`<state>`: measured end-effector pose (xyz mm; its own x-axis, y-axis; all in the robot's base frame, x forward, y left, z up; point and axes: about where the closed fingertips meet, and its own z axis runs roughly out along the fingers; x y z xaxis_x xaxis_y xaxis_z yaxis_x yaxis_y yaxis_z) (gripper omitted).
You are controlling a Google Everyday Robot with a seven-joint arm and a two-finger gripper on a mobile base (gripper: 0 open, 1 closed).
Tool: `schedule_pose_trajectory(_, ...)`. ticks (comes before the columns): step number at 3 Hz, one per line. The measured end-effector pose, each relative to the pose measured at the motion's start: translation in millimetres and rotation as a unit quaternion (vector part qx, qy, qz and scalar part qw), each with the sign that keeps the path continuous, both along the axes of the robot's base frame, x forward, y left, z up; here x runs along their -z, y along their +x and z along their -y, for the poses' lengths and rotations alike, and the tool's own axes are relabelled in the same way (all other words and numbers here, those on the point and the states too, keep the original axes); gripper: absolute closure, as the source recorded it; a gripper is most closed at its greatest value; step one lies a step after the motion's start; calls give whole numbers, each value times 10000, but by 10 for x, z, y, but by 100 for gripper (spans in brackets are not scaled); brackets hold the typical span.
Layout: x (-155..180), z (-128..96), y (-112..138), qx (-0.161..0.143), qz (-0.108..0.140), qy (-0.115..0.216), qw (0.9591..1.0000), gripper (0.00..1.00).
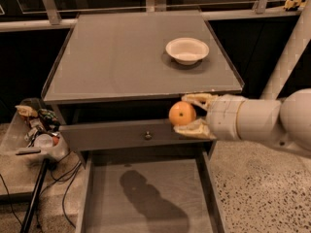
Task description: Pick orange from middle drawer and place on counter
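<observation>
Now the pincer (194,114) clamps the orange (182,113) — above the middle drawer (146,198).

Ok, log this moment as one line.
gripper: shut on orange, above open middle drawer | white bowl: on counter | placing: not yet done

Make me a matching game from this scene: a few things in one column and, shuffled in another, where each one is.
Things:
1. orange
2. white bowl
3. middle drawer
4. gripper

Places:
A. standing on the counter, back right
B. shut on the fruit, just in front of the counter's front edge
C. pulled out, lowest in view
D. held in the air between two fingers, above the open drawer

Pairs: 1-D, 2-A, 3-C, 4-B
</observation>
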<state>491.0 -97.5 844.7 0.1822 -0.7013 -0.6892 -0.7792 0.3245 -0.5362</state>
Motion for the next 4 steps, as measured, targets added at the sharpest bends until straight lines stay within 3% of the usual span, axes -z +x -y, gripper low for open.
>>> schedule_pose_trajectory(1,-546,27,114,-199,402,129,9989,100)
schedule_pose_trajectory(3,-612,-70,196,-333,515,95,9981,100)
schedule_pose_trajectory(4,-829,-277,544,-644,806,86,9946,100)
